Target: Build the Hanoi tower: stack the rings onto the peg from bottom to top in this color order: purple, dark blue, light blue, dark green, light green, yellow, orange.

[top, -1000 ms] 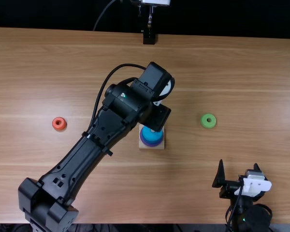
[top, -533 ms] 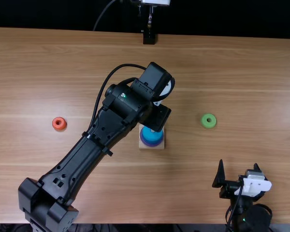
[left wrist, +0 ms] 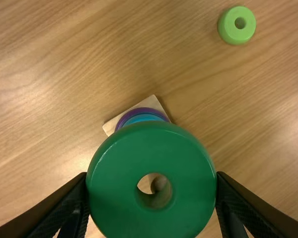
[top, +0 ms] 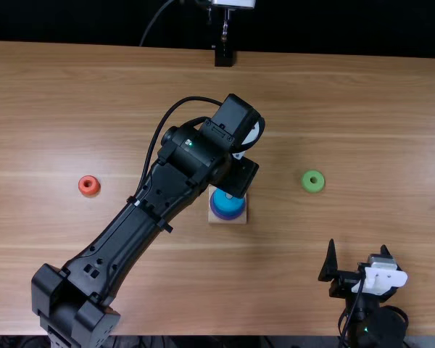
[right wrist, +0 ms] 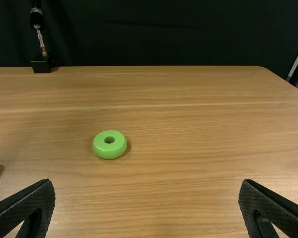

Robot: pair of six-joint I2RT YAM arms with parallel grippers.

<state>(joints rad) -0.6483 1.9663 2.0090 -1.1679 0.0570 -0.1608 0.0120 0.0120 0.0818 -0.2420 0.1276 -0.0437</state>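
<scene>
Left arm [top: 116, 246] blocks diagonally, near edge to over wooden base [top: 242, 218]. Passable lane between base and light green ring [top: 305, 181]. Height under arm hard to judge.

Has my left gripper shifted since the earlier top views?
Hardly: the left gripper sits in nearly the same place in the top view, over the wooden base.

The dark green ring [left wrist: 114, 183], low in the left wrist view's centre, looks like smooth plastic with a soft gloss. The table [top: 362, 101] has a smooth wood surface with streaked grain. At the right wrist view's upper left, the stand's rod [right wrist: 41, 39] shines like metal.
</scene>
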